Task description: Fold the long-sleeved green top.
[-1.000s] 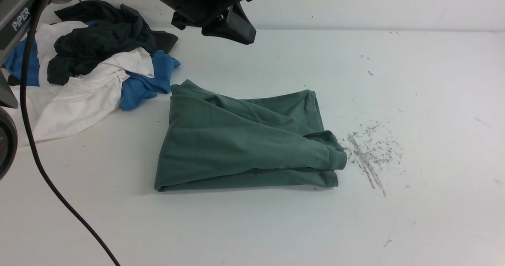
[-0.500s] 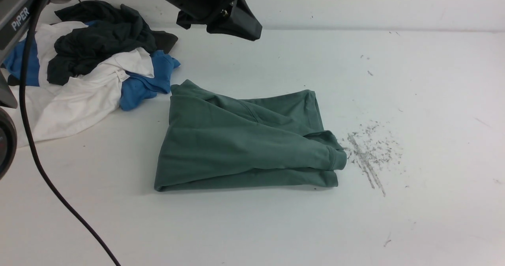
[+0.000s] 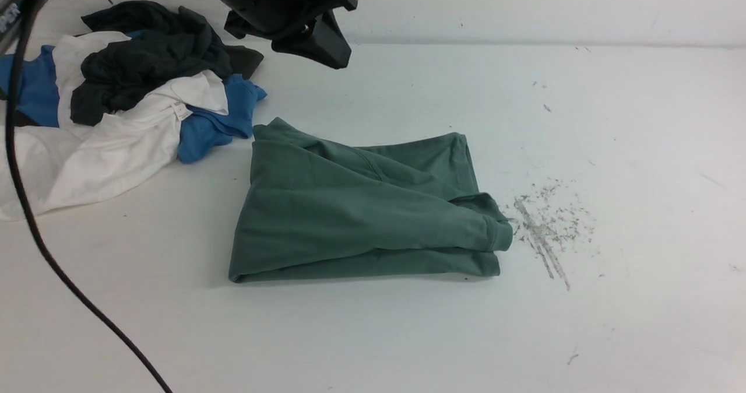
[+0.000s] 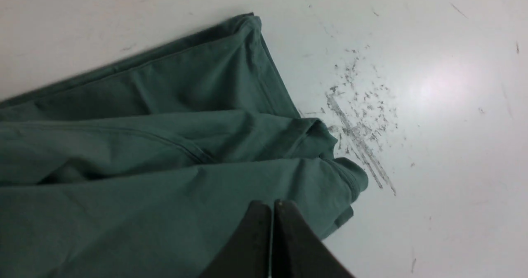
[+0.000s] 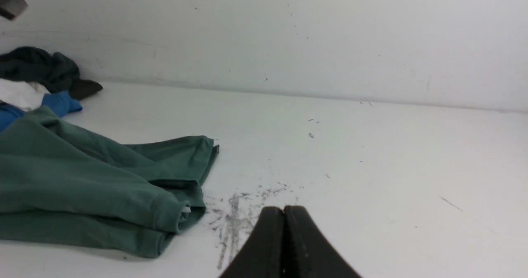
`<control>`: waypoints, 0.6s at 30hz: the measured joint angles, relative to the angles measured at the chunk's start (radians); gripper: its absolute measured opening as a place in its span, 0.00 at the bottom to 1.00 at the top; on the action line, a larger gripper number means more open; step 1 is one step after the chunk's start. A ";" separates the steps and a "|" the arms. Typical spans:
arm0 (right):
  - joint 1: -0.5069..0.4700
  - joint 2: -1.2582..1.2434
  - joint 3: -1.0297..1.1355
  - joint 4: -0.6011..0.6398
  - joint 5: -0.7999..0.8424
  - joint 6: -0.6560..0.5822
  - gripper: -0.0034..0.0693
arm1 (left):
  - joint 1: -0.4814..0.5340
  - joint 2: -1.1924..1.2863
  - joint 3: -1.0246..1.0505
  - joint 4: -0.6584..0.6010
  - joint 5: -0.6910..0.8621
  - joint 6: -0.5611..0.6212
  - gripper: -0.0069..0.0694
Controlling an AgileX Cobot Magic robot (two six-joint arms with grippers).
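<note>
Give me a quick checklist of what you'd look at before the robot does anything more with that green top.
1. Green top folded into a compact stack on the table: not ok, it lies loosely and unevenly folded.
2. Cuffs tucked in: not ok, they poke out at the right edge.
3. Left hand shut, holding nothing, above the top: ok.
4. Right hand shut, holding nothing, above bare table beside the top: ok.
5. Pile of other clothes apart from the top: cannot tell; the blue garment lies right at its far left corner.
</note>
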 joint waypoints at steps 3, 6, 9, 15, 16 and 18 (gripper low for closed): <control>0.000 -0.023 0.062 -0.072 0.000 0.000 0.03 | -0.030 -0.090 0.136 0.017 0.000 0.020 0.09; 0.000 -0.026 0.128 -0.123 0.016 0.000 0.03 | -0.066 -0.189 0.291 0.045 0.001 0.066 0.09; 0.000 -0.026 0.133 -0.130 0.028 0.000 0.03 | -0.076 -0.289 0.409 0.067 0.002 0.096 0.09; 0.000 -0.026 0.133 -0.130 0.033 0.000 0.03 | -0.076 -0.504 0.576 0.098 0.001 0.117 0.09; 0.000 -0.026 0.133 -0.130 0.033 0.000 0.03 | -0.076 -0.579 0.634 0.103 0.001 0.130 0.09; 0.000 -0.026 0.133 -0.130 0.033 -0.001 0.03 | -0.076 -0.662 0.704 0.110 0.001 0.140 0.09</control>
